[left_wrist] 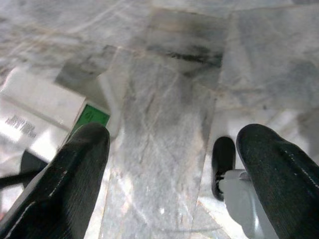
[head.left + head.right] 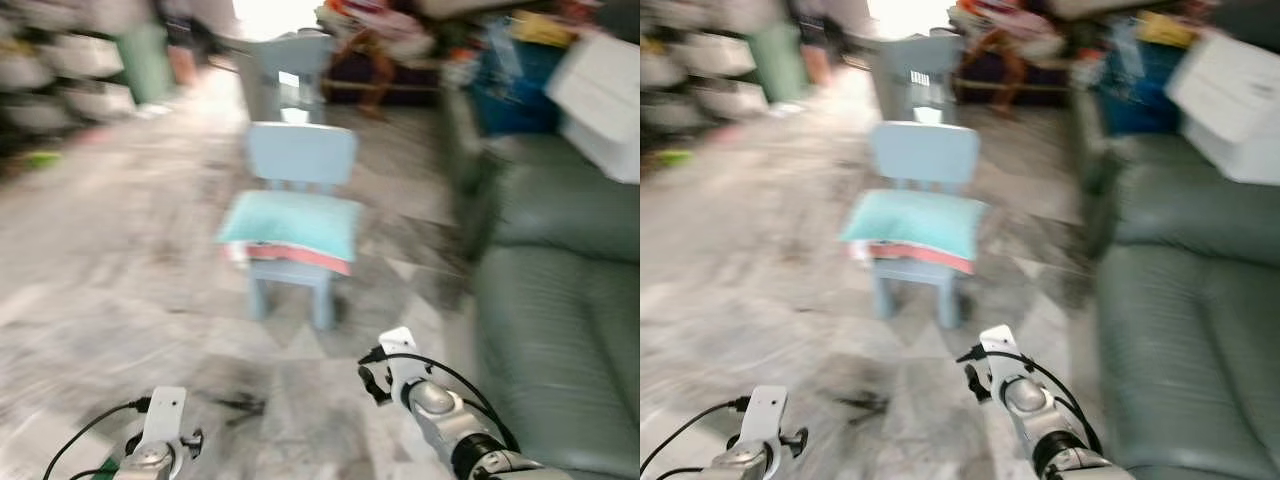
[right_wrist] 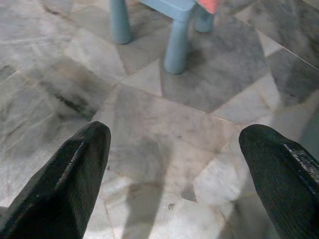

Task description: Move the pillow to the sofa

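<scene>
While I walk in, the pillow (image 2: 295, 222) lies flat on the small blue chair (image 2: 300, 160) ahead, long axis crosswise, sofa (image 2: 560, 300) on my right. My right pincer (image 3: 174, 164), nearer, and left pincer (image 1: 169, 164) are wide apart, empty.

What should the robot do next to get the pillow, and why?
Probably step forward toward the small blue chair. The teal pillow lies on its seat, ahead of both hands. The left hand and right hand are open and empty above the marble floor, with the sofa to the right.
</scene>
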Tool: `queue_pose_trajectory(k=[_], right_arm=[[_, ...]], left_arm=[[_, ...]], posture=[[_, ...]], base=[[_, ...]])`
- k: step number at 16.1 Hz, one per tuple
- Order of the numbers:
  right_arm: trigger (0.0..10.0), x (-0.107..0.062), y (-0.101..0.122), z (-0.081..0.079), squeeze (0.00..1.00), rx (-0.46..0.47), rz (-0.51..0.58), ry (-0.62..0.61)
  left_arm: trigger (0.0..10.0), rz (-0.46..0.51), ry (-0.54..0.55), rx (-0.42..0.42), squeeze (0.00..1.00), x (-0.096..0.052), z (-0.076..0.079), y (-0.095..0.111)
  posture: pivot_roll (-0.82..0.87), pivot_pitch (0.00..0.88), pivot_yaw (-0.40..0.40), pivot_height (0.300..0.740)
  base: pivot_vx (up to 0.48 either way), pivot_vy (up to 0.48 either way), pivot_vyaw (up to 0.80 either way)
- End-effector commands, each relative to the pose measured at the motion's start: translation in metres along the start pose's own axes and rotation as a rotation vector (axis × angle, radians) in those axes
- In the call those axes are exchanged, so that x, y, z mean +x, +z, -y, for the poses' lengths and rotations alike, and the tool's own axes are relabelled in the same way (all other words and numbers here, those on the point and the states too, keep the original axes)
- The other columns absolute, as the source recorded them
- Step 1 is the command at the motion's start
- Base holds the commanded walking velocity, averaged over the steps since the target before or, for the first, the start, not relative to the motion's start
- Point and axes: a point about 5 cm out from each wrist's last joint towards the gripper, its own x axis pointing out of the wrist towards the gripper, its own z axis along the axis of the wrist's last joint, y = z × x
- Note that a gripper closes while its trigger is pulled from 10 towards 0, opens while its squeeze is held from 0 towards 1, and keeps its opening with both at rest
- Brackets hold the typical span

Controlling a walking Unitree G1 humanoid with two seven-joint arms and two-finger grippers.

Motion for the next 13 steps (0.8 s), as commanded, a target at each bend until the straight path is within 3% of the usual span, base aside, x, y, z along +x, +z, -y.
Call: queue_pose_trajectory(k=[1, 5, 10, 13], right_arm=[[10.0, -0.001, -0.002, 0.004, 0.00, 0.008, -0.008, -0.017], [10.0, -0.001, -0.001, 0.004, 0.00, 0.018, 0.000, -0.017], [10.0, -0.001, -0.001, 0.004, 0.00, 0.035, 0.000, -0.016], [10.0, -0.004, -0.009, 0.014, 0.00, 0.115, -0.017, -0.076]], left_arm=[[10.0, -0.007, 0.010, -0.001, 0.00, 0.000, -0.003, -0.001], [10.0, -0.009, 0.000, 0.004, 0.00, 0.000, -0.004, -0.001], [10.0, 0.001, -0.019, 0.009, 0.00, 0.000, -0.003, -0.002], [10.0, 0.005, -0.030, -0.007, 0.00, 0.000, -0.002, -0.001]], posture=[[-0.10, 0.000, -0.001, 0.740], [-0.10, 0.000, 0.000, 0.740], [-0.10, 0.000, 0.002, 0.740], [-0.09, 0.000, 0.002, 0.740]], base=[[0.000, 0.000, 0.80], [0.000, 0.000, 0.75], [0.000, 0.000, 0.00], [0.000, 0.000, 0.00]])
